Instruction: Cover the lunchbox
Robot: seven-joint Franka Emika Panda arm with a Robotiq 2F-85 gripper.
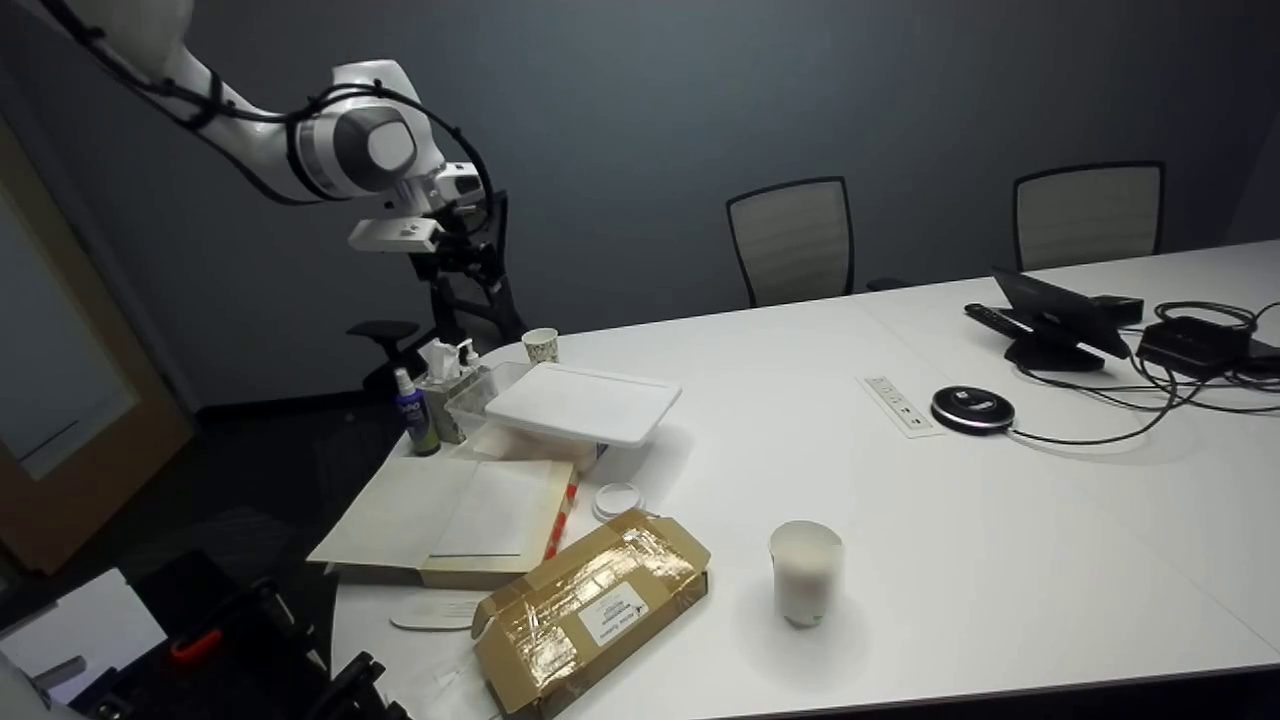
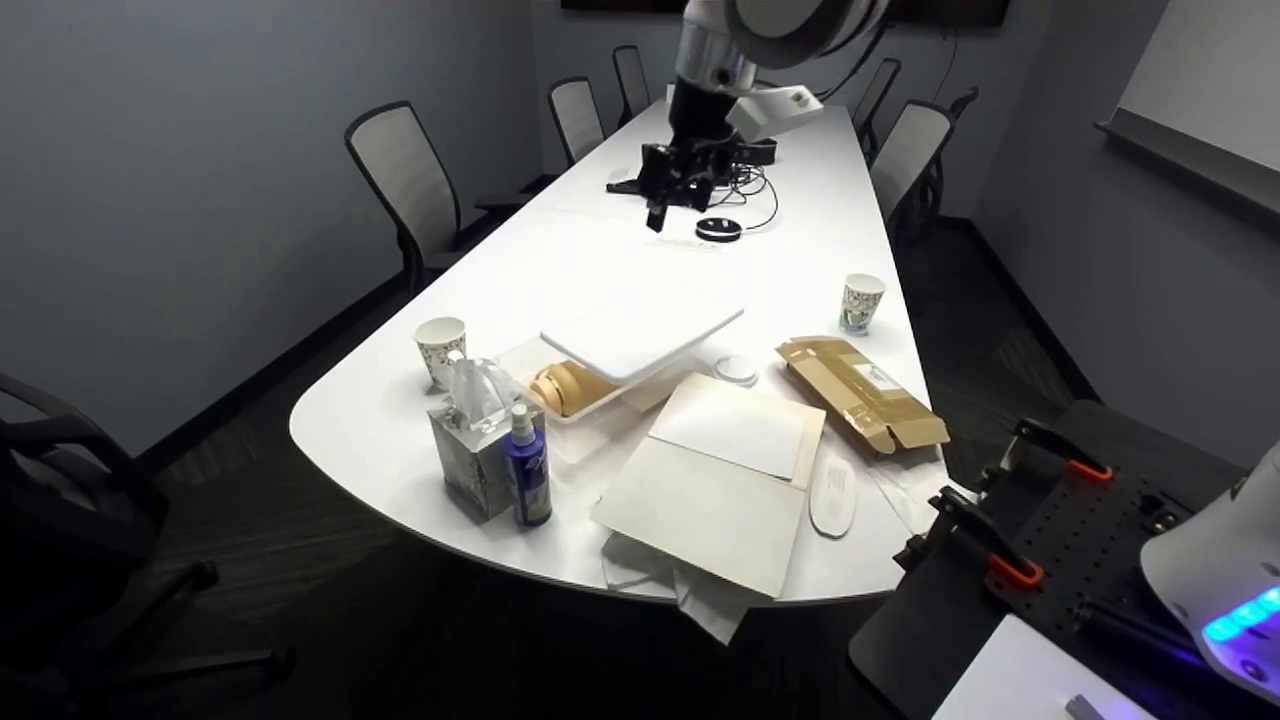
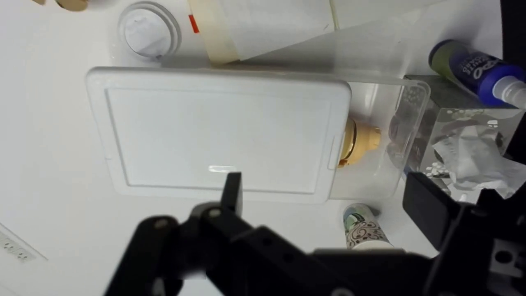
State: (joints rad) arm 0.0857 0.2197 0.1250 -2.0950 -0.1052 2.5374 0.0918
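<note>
The lunchbox is a clear, shallow rectangular box [image 2: 585,432] near the table's rounded end; its bare end also shows in the wrist view [image 3: 370,181]. Its flat white lid [image 2: 640,335] lies shifted and tilted across it, leaving the end near the tissue box uncovered. The lid [image 3: 222,135] also shows in the wrist view and in an exterior view [image 1: 585,400]. A tan-orange item [image 2: 568,388] lies inside, partly hidden by the lid. My gripper [image 3: 324,181] is open and empty, held high above the table and apart from the lid; it shows in both exterior views [image 1: 470,270] [image 2: 672,195].
A tissue box [image 2: 478,455], a blue spray bottle [image 2: 528,470] and a paper cup [image 2: 440,350] stand close by the box. A cream folder [image 1: 450,510], a small round lid [image 1: 618,500], a cardboard box [image 1: 595,610] and another cup [image 1: 805,570] lie or stand nearby.
</note>
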